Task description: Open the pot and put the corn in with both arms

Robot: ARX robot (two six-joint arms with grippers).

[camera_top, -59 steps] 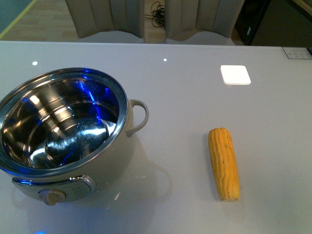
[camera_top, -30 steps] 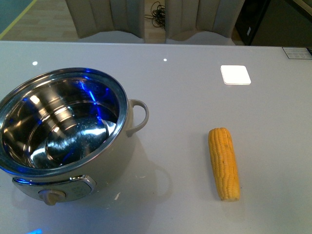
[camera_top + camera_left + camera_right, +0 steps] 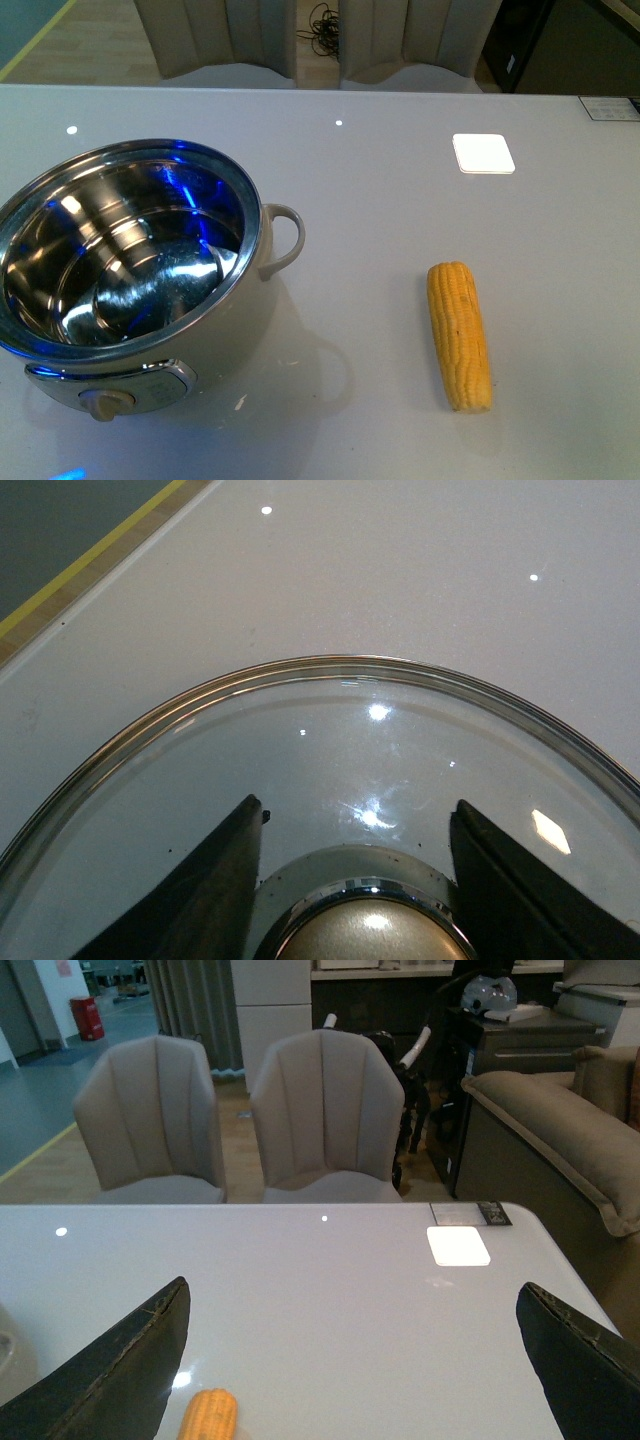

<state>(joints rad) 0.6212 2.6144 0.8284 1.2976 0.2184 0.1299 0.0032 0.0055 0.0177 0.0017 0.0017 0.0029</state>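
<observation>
Pale grey glossy table (image 3: 400, 200) fills the front view, w/ two beige chairs (image 3: 325, 1110) past its far edge. R wrist view also shows a sofa (image 3: 540, 1120) to the right of them. Neither arm shows in front view.

Pot (image 3: 235, 310) sits at table's near-left corner, lid off, shiny steel inside showing w/ blue reflections. Its loop handle (image 3: 285, 235) points toward the right edge, and its beige dial (image 3: 105, 403) faces the near edge.

Corn (image 3: 460, 335) lies flat on the table, right of centre, nr the near edge and well apart from pot. Its long axis runs approx near-to-far. White square pad (image 3: 483, 153) lies toward the far-right corner, well apart from corn.

Left gripper (image 3: 358, 802): fingers (image 3: 200, 900) sit either side of the metal knob (image 3: 365, 935) of the glass lid (image 3: 300, 750). They're opening around the knob, i.e. not clamped on the lid. Lid is over the table top nr one of its edges. Can't tell whether it rests on the top or hangs above it.

Right gripper (image 3: 352, 1288): fingers (image 3: 110, 1370) spread wide, holding nothing, above the table. One end of the corn shows btwn them, closer to one finger, not touching either.
</observation>
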